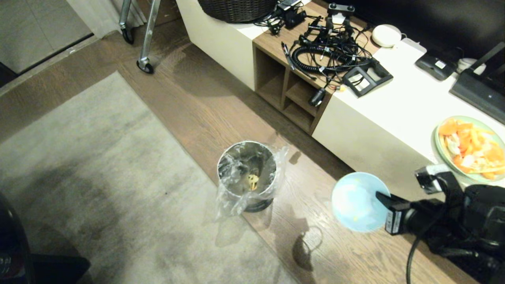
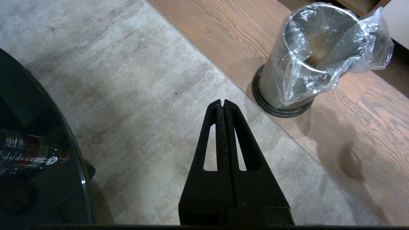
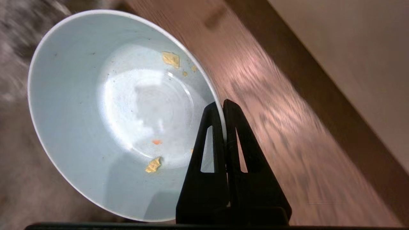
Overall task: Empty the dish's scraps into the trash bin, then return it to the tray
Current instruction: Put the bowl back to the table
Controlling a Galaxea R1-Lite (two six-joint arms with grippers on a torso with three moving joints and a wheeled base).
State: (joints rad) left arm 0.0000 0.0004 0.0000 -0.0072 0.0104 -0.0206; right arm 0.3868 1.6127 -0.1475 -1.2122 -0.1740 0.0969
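Note:
My right gripper is shut on the rim of the dish, a pale blue bowl held above the wood floor to the right of the trash bin. A few small yellow and orange scraps cling to the dish's inside. More scraps lie at the bottom of the steel bin, inside its clear liner bag. My left gripper is shut and empty, parked over the grey rug near the bin. The tray is out of view.
A white and wood cabinet stands behind, carrying tangled cables, a woven basket and a green plate of orange fruit. A grey rug covers the floor at left. A dark round glass table sits beside my left arm.

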